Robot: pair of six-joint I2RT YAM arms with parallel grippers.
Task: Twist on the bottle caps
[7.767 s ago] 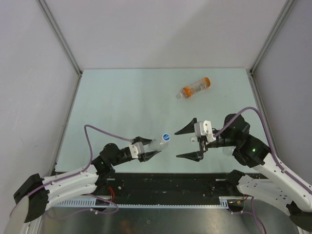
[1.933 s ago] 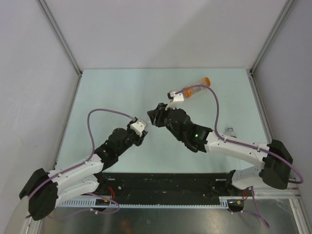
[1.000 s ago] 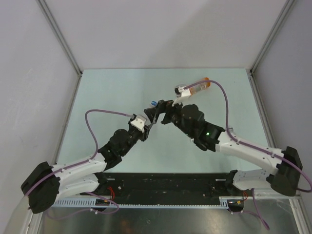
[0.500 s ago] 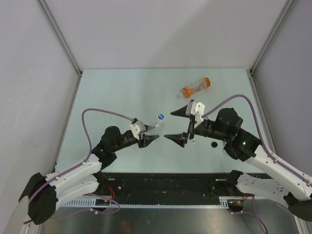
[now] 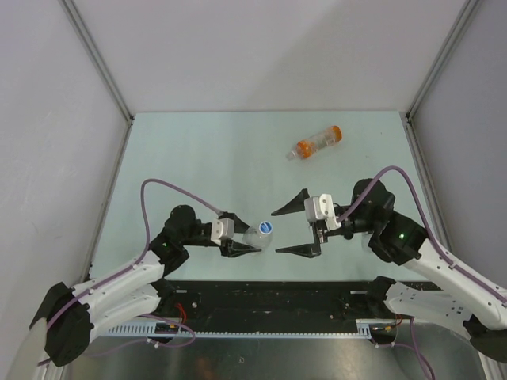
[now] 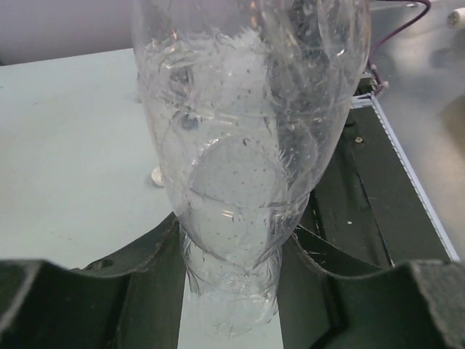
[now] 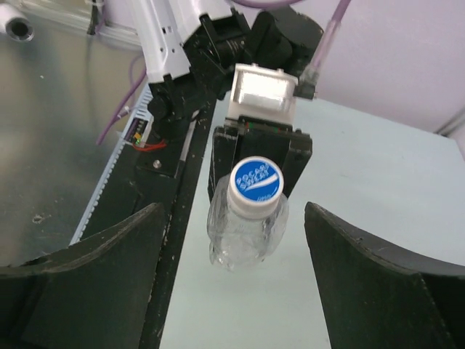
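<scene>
The left end effector [image 5: 242, 236] grips the clear bottle [image 7: 243, 231], roughly upright. Its blue-topped cap [image 7: 256, 182] points mostly upward, the right end effector [image 5: 276, 233] open wide just beside it.

The pale green surface [image 5: 198, 158] carries 1 orange-tinted bottle [image 5: 317, 143], lying on its side toward the far right. 1 small white cap [image 6: 158, 177] rests on it too.

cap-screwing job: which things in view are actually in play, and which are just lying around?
In play: clear bottle held in left gripper; its blue-topped cap; orange-tinted bottle lying at the far side; open right gripper.
Just there: purple cables; black rail at near edge; small white round bit, maybe a cap, too small to tell.
</scene>
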